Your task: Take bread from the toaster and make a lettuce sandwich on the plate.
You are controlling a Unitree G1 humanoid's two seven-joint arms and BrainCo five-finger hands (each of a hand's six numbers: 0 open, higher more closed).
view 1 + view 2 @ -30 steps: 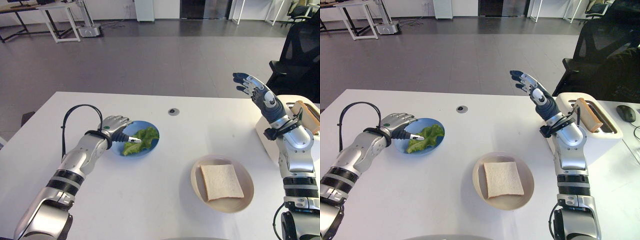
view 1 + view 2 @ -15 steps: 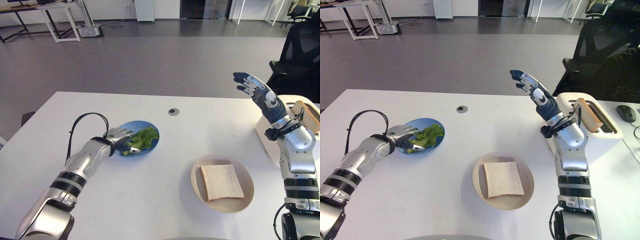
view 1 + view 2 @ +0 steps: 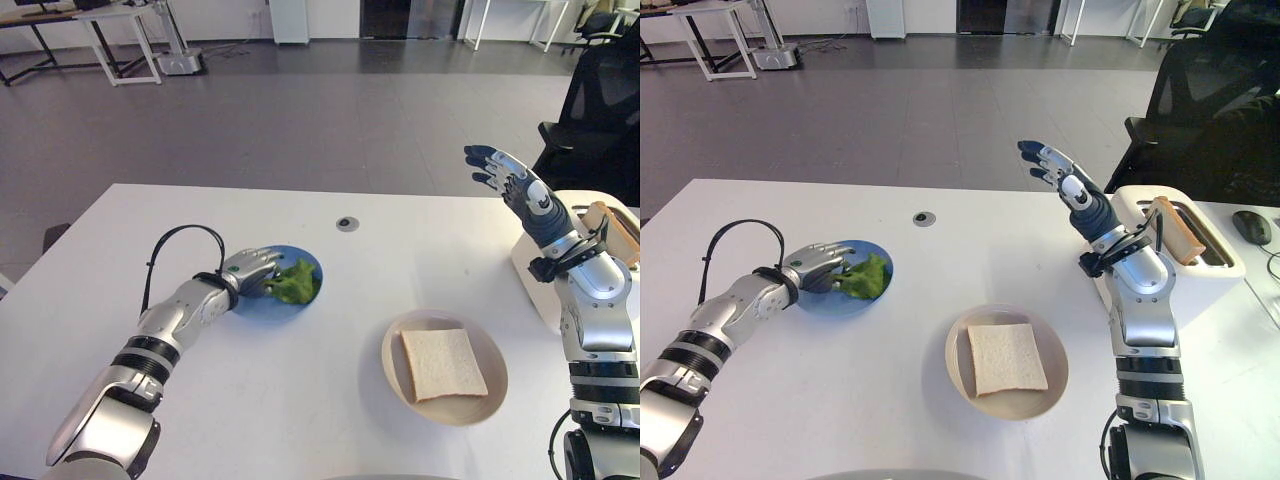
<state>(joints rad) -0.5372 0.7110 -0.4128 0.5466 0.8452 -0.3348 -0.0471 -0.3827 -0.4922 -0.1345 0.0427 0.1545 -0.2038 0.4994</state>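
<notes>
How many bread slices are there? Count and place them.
2. One pale square bread slice lies on the round beige plate; one toasted slice stands in the white toaster, which may hide more.

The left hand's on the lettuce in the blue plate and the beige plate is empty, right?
Not empty: the beige plate holds one slice of bread, as the right eye view shows. The left hand is on the lettuce in the blue plate.

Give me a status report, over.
Left hand gripping lettuce on blue dish. Right hand open, raised beside toaster. One slice on plate, second slice in toaster. Nothing in the way.
</notes>
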